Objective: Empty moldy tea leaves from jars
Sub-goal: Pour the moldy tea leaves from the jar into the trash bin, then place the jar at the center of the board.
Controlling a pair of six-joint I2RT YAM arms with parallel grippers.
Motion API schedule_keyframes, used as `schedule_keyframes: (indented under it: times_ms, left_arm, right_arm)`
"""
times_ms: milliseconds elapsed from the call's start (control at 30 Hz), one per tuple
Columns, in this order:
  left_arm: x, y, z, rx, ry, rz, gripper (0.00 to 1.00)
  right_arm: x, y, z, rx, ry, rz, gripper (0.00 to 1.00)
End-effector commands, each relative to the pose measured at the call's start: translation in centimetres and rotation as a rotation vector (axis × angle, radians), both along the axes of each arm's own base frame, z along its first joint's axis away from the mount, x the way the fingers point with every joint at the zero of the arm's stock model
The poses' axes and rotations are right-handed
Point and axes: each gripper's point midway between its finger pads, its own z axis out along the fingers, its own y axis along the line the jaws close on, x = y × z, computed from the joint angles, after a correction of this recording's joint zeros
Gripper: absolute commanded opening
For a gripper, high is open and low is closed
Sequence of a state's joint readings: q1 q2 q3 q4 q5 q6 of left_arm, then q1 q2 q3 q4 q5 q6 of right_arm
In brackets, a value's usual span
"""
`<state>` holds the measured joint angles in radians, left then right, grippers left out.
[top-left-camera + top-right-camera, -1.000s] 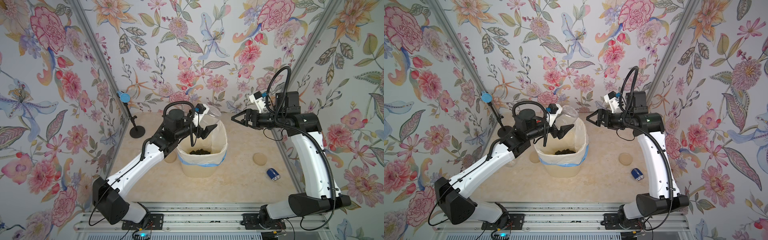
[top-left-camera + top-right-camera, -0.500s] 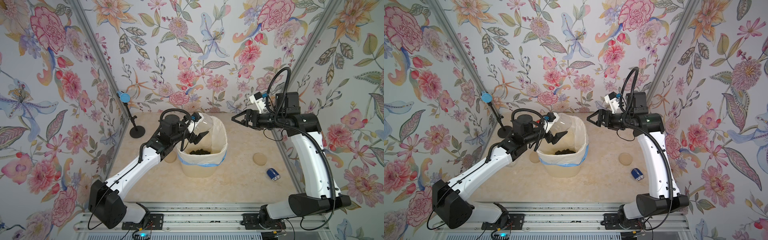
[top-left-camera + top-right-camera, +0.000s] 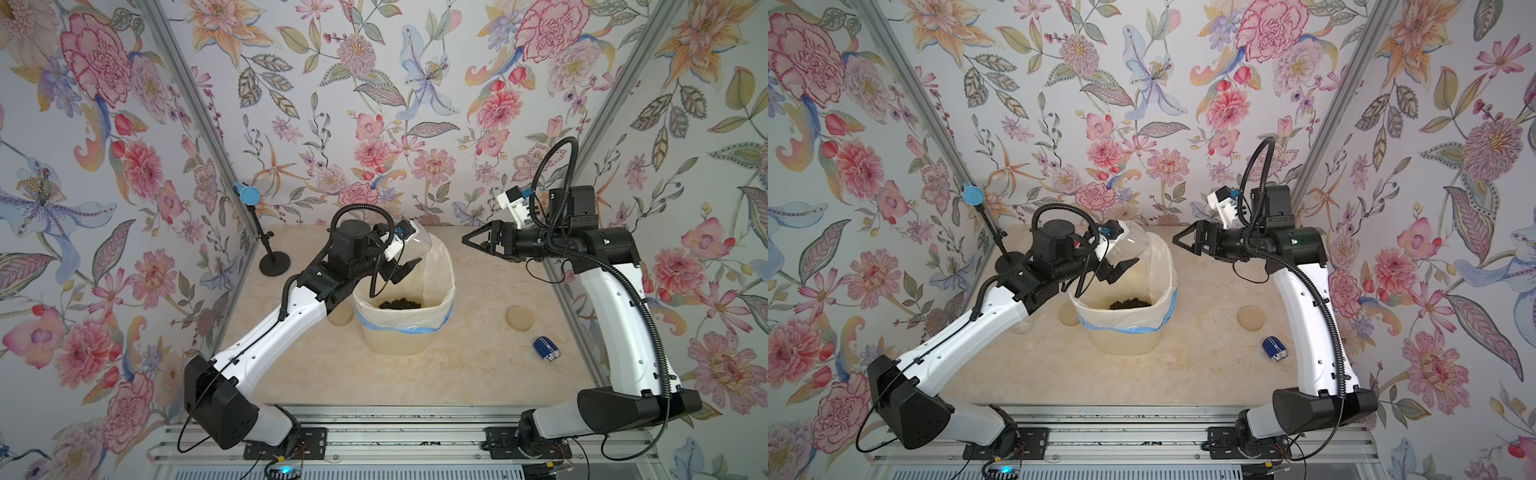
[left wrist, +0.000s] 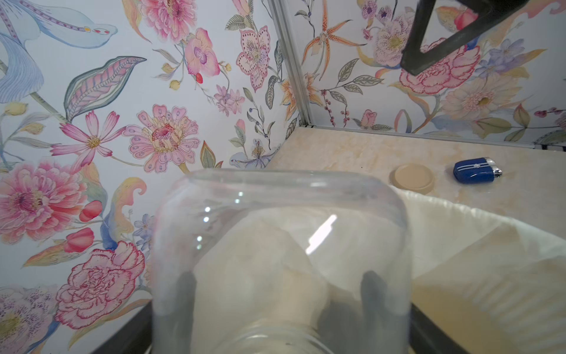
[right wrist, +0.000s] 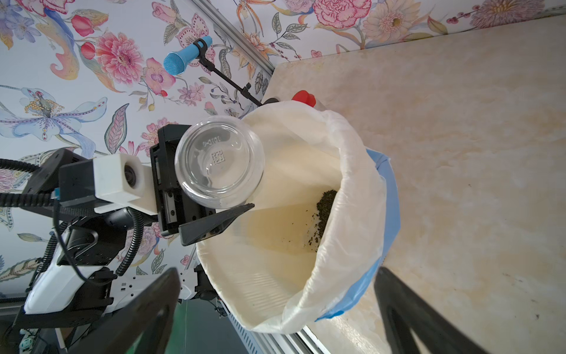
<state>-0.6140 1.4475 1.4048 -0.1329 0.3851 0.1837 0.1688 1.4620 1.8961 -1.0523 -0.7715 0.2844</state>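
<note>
My left gripper [image 3: 411,250] [image 4: 280,294] is shut on a clear jar [image 3: 420,244] [image 3: 1134,241] [image 4: 281,245] [image 5: 219,161] above the back left rim of the bin. The jar has no lid, looks empty and lies tilted, its base facing my right arm. Dark tea leaves [image 3: 399,304] [image 3: 1129,304] [image 5: 324,208] lie heaped inside the bin. My right gripper [image 3: 469,241] [image 3: 1179,242] [image 5: 275,306] hangs open in the air to the bin's right, holding nothing. A jar with a red cap [image 5: 303,97] peeks out behind the bin.
The cream bin [image 3: 449,291] [image 3: 1168,286] with white liner stands mid-table. Beige lids lie left [image 3: 340,313] and right [image 3: 518,318] [image 4: 413,182] of it. A blue lighter-like object [image 3: 546,348] [image 4: 476,170] lies front right. A blue microphone [image 3: 249,193] on a stand is back left.
My left gripper sank slightly with the jar, staying over the bin's rim. The right arm has stayed still.
</note>
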Motion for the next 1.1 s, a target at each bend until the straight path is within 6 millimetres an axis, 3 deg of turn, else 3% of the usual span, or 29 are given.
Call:
schedule_keyframes:
  times_ms: [0,267,467,800,1067]
  left_arm:
    - [-1.2,1.0,6.5,-0.262,-0.068,-0.05,0.46]
    - [-1.5,0.9,8.4,-0.393,0.023,-0.079,0.46]
    - [-2.0,1.0,10.2,-0.499,0.157,-0.084,0.45]
    - [-3.9,0.2,9.5,-0.336,0.163,-0.11,0.44]
    - [-3.6,-0.7,8.0,-0.182,0.137,-0.098,0.44]
  right_arm:
    - [-0.6,0.5,1.0,0.014,-0.053,0.028,1.0]
    - [-0.8,1.0,0.9,0.008,-0.102,0.032,1.0]
    - [-0.4,1.7,2.1,0.035,-0.155,0.034,1.0]
    - [-0.2,5.7,3.2,0.069,-0.209,0.101,1.0]
    - [-0.4,7.4,4.8,0.13,-0.232,0.132,1.0]
